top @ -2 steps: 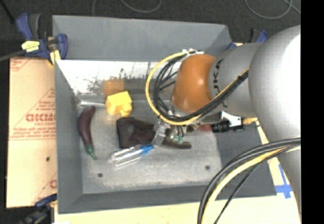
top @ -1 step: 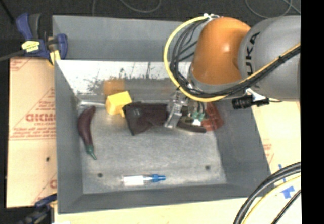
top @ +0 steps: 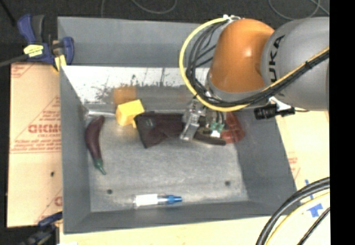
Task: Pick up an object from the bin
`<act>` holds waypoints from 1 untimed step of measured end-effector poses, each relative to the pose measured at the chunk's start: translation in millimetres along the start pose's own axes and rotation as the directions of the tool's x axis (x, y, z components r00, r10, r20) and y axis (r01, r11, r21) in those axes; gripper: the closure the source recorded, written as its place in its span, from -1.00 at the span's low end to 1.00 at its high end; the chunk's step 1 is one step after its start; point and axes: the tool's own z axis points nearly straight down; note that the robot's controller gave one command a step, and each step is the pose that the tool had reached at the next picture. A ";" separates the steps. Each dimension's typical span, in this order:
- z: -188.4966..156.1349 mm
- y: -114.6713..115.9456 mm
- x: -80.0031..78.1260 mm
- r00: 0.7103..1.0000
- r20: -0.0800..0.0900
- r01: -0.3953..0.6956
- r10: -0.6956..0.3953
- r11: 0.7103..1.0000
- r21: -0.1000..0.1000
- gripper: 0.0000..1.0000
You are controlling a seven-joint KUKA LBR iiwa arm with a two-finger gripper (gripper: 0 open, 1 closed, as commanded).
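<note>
Grey bin (top: 72, 155) is sitting mostly on pale printed cardboard, and the arm is occupying its 3 o'clock side.

Gripper (top: 191, 124) is hanging low over the bin floor, toward 2 o'clock of centre, beneath the orange cover (top: 238, 52). Whether it is apart or closed: cannot tell (cables and wrist body are crowding it). Whether anything is being held: cannot tell either.

Nearest things:
- Dark piece (top: 158, 127), brown-maroon and soft-looking, is lying at 12 o'clock of centre. Its right end is either touching the gripper or just beside it; cannot tell which.
- Red thing (top: 234, 127) is lying at the gripper's 3 o'clock, partly hidden under the wrist.

Key relation: the dark piece is lying at 9 o'clock from the gripper, with its long axis running roughly 9-to-3, slightly tilted. Judgement: a grasp is likely needing a small shift toward 9 o'clock and a closing line across that axis, 12-to-6.

Rest of bin: the block (top: 129, 112) is sitting at 10 o'clock, near the dark piece's left corner. The aubergine (top: 94, 141) is lying at 9 o'clock, and the marker (top: 158, 200) at 6 o'clock, both well apart from the gripper.
</note>
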 end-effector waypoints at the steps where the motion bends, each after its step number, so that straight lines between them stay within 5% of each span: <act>1: -80.4 -10.6 -5.4 1.000 0.004 -0.010 0.010 1.000 0.000 1.00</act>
